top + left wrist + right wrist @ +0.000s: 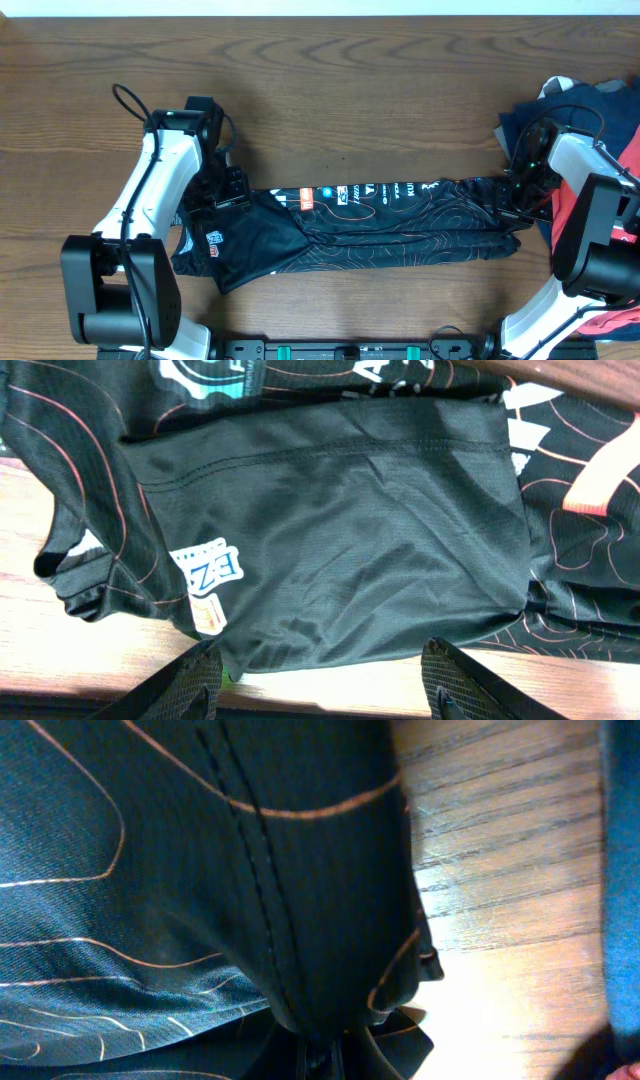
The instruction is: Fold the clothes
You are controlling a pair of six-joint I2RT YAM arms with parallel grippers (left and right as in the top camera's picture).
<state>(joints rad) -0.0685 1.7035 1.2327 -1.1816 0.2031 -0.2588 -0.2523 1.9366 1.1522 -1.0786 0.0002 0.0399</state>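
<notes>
The black jersey with fine orange contour lines and white lettering lies in a long narrow band across the table. A plain black flap with a small crest is folded over at its left end. My left gripper is open and empty just above that end; in the left wrist view its fingers straddle the cloth's edge without touching it. My right gripper is shut on the jersey's right end, the fabric bunched between the fingers.
A pile of other garments in navy, red and blue lies at the right edge, behind my right arm. Bare wooden tabletop stretches beyond the jersey. A dark rail runs along the near edge.
</notes>
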